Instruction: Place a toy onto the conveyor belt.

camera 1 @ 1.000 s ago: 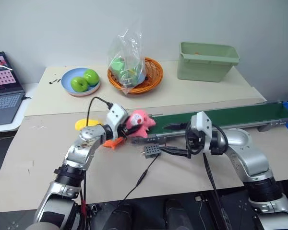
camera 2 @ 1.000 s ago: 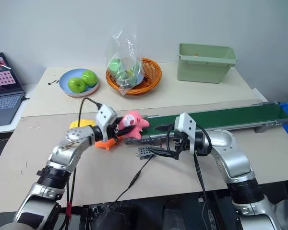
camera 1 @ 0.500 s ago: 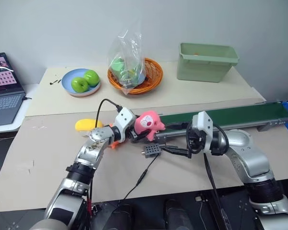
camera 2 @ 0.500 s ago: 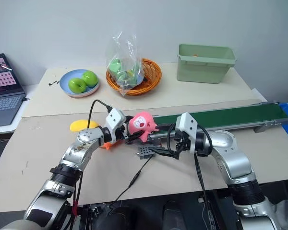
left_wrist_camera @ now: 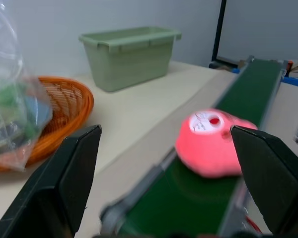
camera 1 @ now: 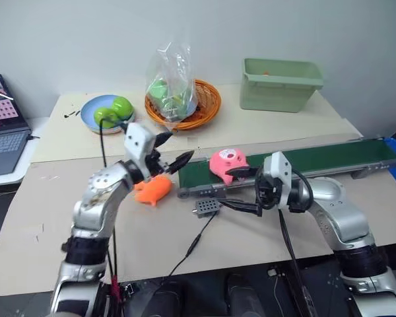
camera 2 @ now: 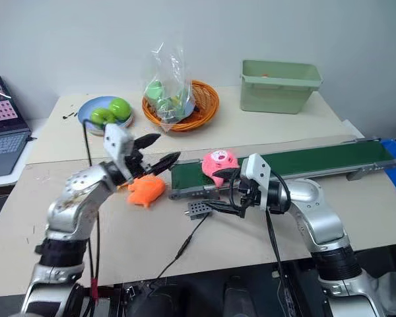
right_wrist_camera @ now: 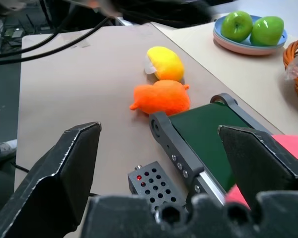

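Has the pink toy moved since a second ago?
Yes. The pink toy left the left gripper and now lies on the conveyor belt, farther toward the right gripper.

My arms are showing brushed silver shells with black ribbed cuffs at the forearm joints. Each wrist is carrying a white box housing. My left gripper (camera 1: 175, 150) and right gripper (camera 1: 239, 188) are each wearing two black tapered fingers. Black cables are looping from the wrist housings and trailing along both arms.
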Controlling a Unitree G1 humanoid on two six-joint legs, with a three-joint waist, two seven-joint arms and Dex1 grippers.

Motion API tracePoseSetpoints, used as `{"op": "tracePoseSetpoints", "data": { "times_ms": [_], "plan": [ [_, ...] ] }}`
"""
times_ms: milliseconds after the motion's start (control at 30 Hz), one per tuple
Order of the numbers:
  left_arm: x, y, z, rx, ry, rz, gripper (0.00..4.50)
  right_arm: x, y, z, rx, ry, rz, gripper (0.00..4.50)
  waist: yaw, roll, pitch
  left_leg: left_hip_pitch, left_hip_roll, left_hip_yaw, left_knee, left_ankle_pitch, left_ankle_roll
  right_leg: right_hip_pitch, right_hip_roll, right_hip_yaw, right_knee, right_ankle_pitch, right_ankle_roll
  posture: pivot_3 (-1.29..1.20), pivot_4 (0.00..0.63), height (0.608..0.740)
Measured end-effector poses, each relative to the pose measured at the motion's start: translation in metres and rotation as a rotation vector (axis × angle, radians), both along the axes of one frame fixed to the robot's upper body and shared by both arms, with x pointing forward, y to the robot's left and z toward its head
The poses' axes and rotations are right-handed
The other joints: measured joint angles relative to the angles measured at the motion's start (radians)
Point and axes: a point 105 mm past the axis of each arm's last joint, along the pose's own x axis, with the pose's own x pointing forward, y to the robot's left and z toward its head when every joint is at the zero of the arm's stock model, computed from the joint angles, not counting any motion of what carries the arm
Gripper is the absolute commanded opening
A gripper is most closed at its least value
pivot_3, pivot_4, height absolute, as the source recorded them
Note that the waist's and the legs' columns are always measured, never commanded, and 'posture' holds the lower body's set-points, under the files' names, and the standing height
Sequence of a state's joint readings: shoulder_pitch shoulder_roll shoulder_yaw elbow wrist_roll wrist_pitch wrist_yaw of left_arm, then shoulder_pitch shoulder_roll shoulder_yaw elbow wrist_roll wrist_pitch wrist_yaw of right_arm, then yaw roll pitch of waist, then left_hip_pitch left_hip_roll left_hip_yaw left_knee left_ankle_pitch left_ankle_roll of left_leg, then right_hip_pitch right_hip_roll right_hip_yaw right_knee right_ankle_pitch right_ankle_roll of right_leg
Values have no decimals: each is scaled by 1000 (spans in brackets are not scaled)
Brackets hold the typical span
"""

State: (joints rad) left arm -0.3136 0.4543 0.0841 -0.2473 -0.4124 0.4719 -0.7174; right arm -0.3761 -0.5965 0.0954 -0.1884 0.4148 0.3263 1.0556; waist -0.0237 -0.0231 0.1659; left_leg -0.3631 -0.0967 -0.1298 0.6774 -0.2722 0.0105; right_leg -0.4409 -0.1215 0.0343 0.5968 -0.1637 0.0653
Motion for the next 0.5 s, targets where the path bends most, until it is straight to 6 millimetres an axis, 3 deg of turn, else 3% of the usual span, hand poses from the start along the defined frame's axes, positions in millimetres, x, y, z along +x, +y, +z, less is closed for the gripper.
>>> {"op": "tracePoseSetpoints", "data": {
  "times_ms": [67, 133, 300, 500],
  "plan": [
    [-20, 20, -29, 50, 115, 2, 4427, 1, -6, -1, -4, 4, -27, 4500, 4, 0, 0, 0, 1, 1, 0, 0, 0, 0, 2, 1, 0, 0, -1, 0, 150, 740],
    [-31, 33, -43, 81, 172, 7, 4427, 2, -9, 0, -2, -1, -39, 4500, 12, 0, 0, 1, 2, 1, 0, 0, 0, 1, 3, 1, 0, 1, -1, 0, 150, 740],
    [-35, 45, -41, 101, 143, 31, 4427, 2, -9, 1, -1, -3, -42, 4500, 26, 0, 0, 7, 3, 3, 0, -1, 1, 8, 3, 1, -2, 0, -1, 0, 150, 740],
    [-37, 38, -35, 97, 110, 16, 4427, 3, -9, 0, -1, -1, -43, 4500, 20, 0, 0, 7, 7, 5, 0, -5, -2, 5, 8, 4, -1, 1, -2, 0, 150, 740]
  ]
}}
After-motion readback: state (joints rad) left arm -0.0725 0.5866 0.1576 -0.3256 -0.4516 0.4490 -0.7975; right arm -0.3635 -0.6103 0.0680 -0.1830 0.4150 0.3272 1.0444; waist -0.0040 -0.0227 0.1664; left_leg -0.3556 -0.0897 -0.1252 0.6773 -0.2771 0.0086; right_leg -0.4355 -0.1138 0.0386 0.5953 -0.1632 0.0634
